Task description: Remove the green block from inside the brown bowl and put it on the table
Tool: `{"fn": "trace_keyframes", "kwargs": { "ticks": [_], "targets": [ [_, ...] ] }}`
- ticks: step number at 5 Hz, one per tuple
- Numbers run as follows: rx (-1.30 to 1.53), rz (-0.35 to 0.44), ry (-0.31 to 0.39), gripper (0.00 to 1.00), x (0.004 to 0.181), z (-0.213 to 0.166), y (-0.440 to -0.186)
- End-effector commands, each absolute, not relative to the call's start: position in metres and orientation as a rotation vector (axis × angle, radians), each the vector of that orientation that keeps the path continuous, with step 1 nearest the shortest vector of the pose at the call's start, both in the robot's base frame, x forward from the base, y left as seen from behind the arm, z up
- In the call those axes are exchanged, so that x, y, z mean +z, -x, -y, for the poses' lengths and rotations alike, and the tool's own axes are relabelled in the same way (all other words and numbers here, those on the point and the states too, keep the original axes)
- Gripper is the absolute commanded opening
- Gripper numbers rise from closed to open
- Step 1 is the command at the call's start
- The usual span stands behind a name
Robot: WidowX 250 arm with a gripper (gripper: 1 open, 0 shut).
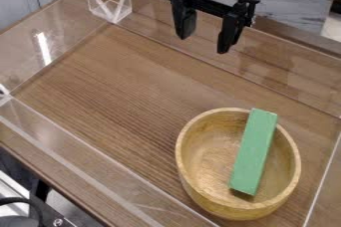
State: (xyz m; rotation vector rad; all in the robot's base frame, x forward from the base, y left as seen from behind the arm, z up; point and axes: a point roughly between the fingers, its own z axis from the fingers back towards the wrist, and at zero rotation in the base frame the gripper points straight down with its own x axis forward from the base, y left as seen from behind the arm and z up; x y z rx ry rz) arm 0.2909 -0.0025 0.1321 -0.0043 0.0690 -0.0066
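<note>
We have the gripper (208, 30) up at twelve o'clock, its fingers spread wide with nothing between them, while the green block (253, 151) lies inside the brown bowl (196, 176) down at about five o'clock, toward the bowl's right side as the camera sees it. The step in hand, as we judge it, is the approach: we do best to travel high toward five o'clock, stop above the block's middle, and turn the wrist so the fingers come down on its two long sides. The side toward three o'clock has only a narrow gap to the bowl's wall, so that finger needs a careful, straight descent, or it may land on the thick rim. Then we close firmly, lift straight up past the rim, and set the block on the table (114, 82), where bare wood toward ten o'clock of the bowl offers room. Clear plastic walls (54, 60) edge the table, and a black cable (30, 207) lies at seven o'clock, away from our route.
</note>
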Motion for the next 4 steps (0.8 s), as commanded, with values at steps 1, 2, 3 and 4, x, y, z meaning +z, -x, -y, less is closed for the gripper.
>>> {"fn": "trace_keyframes", "kwargs": {
  "ticks": [1,2,3,4],
  "targets": [
    [-0.005,-0.072,0.01,1.0,0.13,0.022,-0.276],
    [-0.033,-0.083,0.019,1.0,0.112,0.072,-0.236],
    [-0.091,-0.048,0.013,1.0,0.096,0.123,-0.203],
    [-0.103,-0.03,0.008,1.0,0.074,0.14,-0.198]
  ]
}}
